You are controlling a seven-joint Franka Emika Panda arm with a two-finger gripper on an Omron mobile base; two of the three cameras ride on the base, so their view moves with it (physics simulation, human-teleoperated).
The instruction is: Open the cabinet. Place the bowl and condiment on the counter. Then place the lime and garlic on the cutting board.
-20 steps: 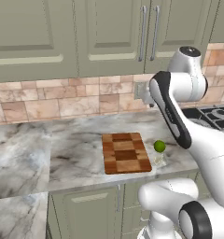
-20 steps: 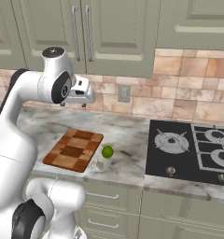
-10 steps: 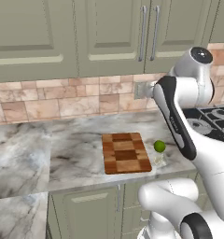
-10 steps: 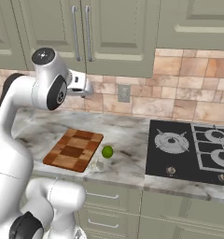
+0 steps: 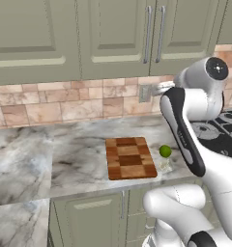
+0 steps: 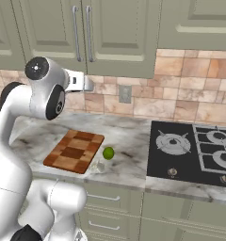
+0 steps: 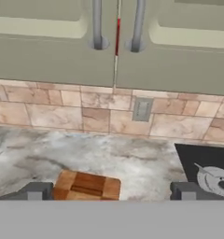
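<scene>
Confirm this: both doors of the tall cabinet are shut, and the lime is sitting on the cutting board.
Not quite. The cabinet doors are shut, but the lime sits on the counter just beside the cutting board, off its right edge, not on it. The left base view shows marble under the fruit.

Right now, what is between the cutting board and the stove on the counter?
In the right base view, the lime lies there, close beside the cutting board, with a small clear glass-like object just below the lime; the rest of the counter up to the stove is bare marble.

One cutting board (image 5: pixel 130 158), one lime (image 5: pixel 165 151), two closed cabinet (image 5: pixel 113 34) doors, and two handles (image 5: pixel 153 34).
</scene>
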